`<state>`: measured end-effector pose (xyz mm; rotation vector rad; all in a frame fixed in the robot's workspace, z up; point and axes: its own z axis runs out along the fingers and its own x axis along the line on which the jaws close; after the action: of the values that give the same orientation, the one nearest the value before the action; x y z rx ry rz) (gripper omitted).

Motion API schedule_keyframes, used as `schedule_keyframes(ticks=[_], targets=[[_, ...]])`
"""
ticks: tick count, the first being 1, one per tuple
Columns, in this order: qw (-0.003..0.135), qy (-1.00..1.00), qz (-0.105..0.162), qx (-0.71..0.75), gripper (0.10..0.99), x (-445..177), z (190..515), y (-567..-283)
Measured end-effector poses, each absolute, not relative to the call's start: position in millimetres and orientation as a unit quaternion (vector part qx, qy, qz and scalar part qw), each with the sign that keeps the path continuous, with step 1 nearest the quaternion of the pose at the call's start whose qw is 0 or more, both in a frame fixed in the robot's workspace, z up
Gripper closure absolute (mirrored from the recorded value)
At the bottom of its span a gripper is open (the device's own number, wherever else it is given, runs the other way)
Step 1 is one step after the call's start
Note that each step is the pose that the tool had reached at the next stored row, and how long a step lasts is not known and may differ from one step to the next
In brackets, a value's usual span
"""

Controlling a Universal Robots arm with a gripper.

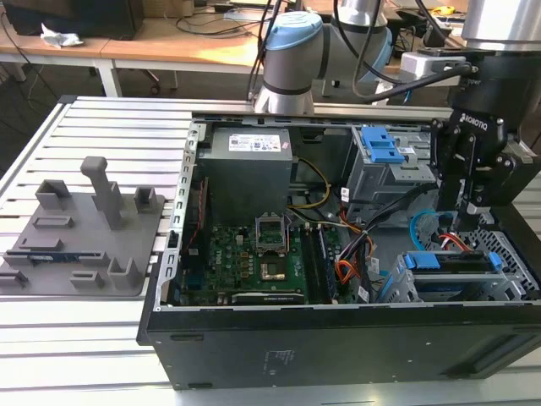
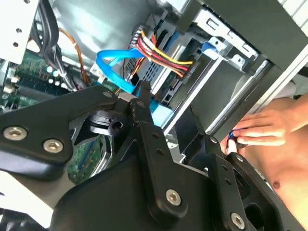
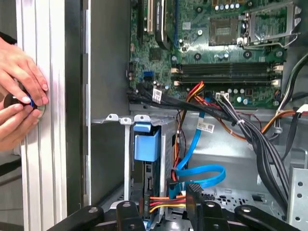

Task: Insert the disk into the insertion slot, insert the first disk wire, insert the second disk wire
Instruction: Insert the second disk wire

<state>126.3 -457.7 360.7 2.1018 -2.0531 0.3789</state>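
Disk in its blue carrier sits in the insertion slot, in the corner of the open computer case on the exterior view's right. Just above it hangs the hand — whether wide or narrow, I cannot tell. The first disk wire runs under the hand toward the carrier. The second disk wire loops beside the slot on the motherboard side. Outside the case wall, a person's fingers are at the slatted table in the first wrist view.
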Motion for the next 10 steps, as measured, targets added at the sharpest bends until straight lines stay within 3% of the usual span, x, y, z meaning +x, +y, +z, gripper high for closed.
schedule_keyframes(ticks=[10], targets=[[0.099, -0.689, 0.124, 0.707, 0.604, 125.7, 359.3, -456.8]])
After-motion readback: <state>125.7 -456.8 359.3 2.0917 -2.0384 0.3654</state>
